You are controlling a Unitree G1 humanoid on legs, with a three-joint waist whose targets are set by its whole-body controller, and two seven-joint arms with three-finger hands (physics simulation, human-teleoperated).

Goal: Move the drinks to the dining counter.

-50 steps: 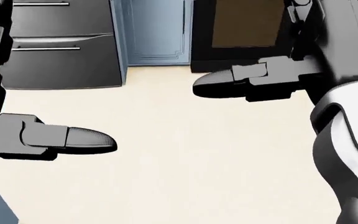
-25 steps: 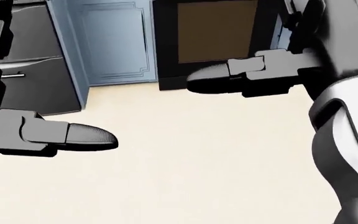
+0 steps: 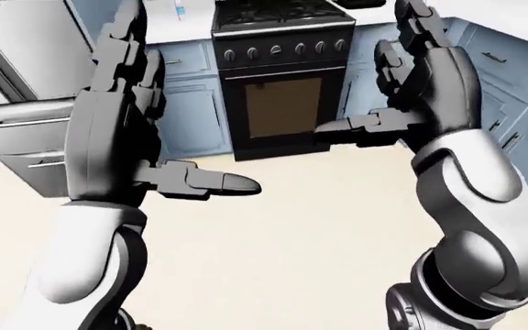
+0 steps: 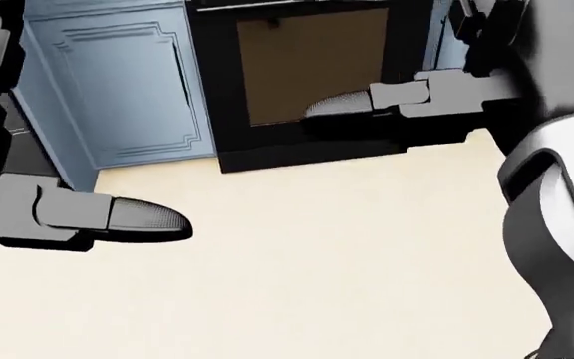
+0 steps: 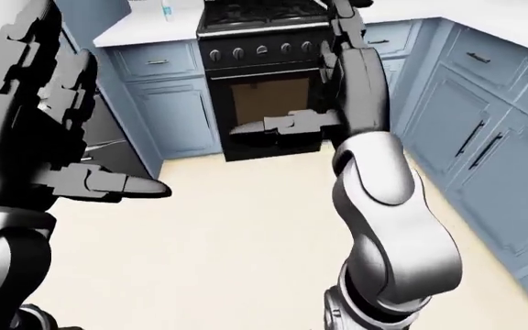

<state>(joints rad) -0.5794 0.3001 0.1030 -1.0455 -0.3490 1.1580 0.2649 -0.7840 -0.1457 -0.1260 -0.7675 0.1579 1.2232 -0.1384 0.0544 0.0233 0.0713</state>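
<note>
Overhead, both arms raised: left hand (image 3: 122,117) and right hand (image 3: 429,75) spread, fingers released, holding nothing. Black gas stove with brown oven window (image 3: 284,82) between blue cabinets (image 5: 177,113). Small bottle (image 5: 166,9) on white tabletop (image 5: 140,27), left of stove.

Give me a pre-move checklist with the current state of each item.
1. Left hand empty, fingers open: ok.
2. Right hand empty, fingers open: ok.
3. Drinks located: cannot tell; only a small bottle shows on the counter left of the stove.
4. Floor toward the stove free of obstacles: ok.
5. Dining counter in sight: not ok.
</note>
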